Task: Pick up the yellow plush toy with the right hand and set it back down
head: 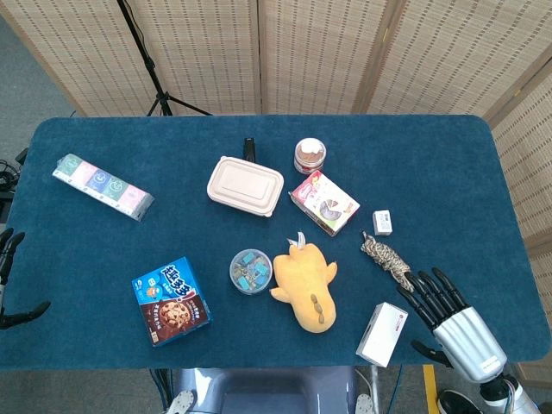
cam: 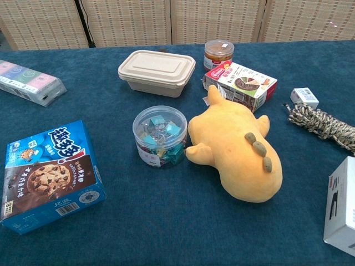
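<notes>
yellow plush toy [cam: 238, 149]: lying flat, olive back spots | right robot hand [head: 440, 304]: released, fingers spread

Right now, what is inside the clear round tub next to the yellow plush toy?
The clear round tub holds a jumble of small clips, mostly teal and blue with metal handles. A label on its front wall hides the lower pieces. The yellow plush toy lies beside it.

Your table [head: 103, 285] is covered in blue cloth. Nearest your right hand [head: 448, 323] lie a white box [head: 383, 334] and a coiled rope [head: 387, 256]. Farther left lie the yellow plush toy [head: 306, 283], a round tub of clips [head: 250, 271] and a cookie box [head: 171, 300]. Beyond these sit a beige lidded container [head: 245, 185], a jar [head: 310, 156], a pink carton [head: 324, 203] and a small white packet [head: 383, 222].
</notes>
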Controlling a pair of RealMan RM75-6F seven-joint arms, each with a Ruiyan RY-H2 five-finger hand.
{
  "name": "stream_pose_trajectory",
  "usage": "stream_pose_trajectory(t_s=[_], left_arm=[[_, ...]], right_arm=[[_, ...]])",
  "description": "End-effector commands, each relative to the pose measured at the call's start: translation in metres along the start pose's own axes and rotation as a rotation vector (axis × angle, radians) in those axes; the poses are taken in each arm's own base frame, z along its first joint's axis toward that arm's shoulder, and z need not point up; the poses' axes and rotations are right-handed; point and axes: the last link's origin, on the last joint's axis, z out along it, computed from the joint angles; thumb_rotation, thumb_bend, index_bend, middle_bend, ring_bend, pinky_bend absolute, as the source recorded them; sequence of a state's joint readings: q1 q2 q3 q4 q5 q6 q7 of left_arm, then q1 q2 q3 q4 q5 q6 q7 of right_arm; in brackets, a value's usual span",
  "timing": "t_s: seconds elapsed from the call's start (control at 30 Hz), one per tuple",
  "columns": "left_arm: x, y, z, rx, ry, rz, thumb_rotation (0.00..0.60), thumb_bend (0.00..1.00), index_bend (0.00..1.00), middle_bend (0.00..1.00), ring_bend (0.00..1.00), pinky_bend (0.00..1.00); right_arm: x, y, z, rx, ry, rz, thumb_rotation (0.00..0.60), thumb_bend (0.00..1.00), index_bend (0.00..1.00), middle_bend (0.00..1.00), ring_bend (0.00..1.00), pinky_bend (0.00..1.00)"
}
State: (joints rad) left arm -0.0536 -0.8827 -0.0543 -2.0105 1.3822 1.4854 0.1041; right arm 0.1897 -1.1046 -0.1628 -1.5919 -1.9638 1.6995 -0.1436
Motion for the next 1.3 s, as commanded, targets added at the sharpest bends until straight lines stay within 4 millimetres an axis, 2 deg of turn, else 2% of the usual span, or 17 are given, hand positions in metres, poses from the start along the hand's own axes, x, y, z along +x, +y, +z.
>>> stream_pose_trajectory(t_s=[0.03,0.13,0.33,0.53,0.57,0.7,0.8,1.03,1.3], left_arm=[[0.000,0.000,0.000,0.001,-0.001,0.000,0.600,0.00,0.00,0.00,0.00,0.00],[0.001,0.000,0.000,0.000,0.002,-0.002,0.600,0.00,0.00,0.00,0.00,0.00],[0.001,-0.001,0.001,0.006,0.002,-0.006,0.600,0.00,0.00,0.00,0.00,0.00],[0.000,0.000,0.003,0.014,0.001,-0.002,0.600,0.00,0.00,0.00,0.00,0.00],[0.000,0.000,0.004,0.015,0.001,-0.003,0.600,0.00,0.00,0.00,0.00,0.00],[-0.001,0.000,0.004,0.017,-0.004,-0.001,0.600,0.00,0.00,0.00,0.00,0.00],[-0.001,0.000,0.005,0.019,-0.003,0.000,0.600,0.00,0.00,0.00,0.00,0.00],[-0.001,0.001,0.005,0.020,-0.004,0.002,0.600,0.00,0.00,0.00,0.00,0.00],[-0.002,0.000,0.007,0.029,-0.005,0.005,0.600,0.00,0.00,0.00,0.00,0.00]], right_arm=[[-0.001,-0.001,0.000,0.005,-0.008,0.004,0.544,0.00,0.00,0.00,0.00,0.00],[-0.004,-0.005,-0.001,0.036,-0.028,0.026,0.541,0.00,0.00,0.00,0.00,0.00],[-0.016,-0.010,0.002,0.152,-0.084,0.069,0.498,0.00,0.00,0.00,0.00,0.00],[-0.030,-0.016,0.010,0.214,-0.127,0.090,0.490,0.00,0.00,0.00,0.00,0.00],[-0.031,-0.017,0.013,0.224,-0.123,0.089,0.476,0.00,0.00,0.00,0.00,0.00],[-0.037,-0.025,0.024,0.246,-0.114,0.110,0.341,0.00,0.00,0.00,0.00,0.00],[-0.037,-0.032,0.036,0.245,-0.102,0.146,0.264,0.00,0.00,0.00,0.00,0.00],[-0.047,-0.050,0.072,0.315,-0.109,0.131,0.244,0.00,0.00,0.00,0.00,0.00],[-0.066,-0.070,0.084,0.438,-0.155,0.142,0.241,0.00,0.00,0.00,0.00,0.00]])
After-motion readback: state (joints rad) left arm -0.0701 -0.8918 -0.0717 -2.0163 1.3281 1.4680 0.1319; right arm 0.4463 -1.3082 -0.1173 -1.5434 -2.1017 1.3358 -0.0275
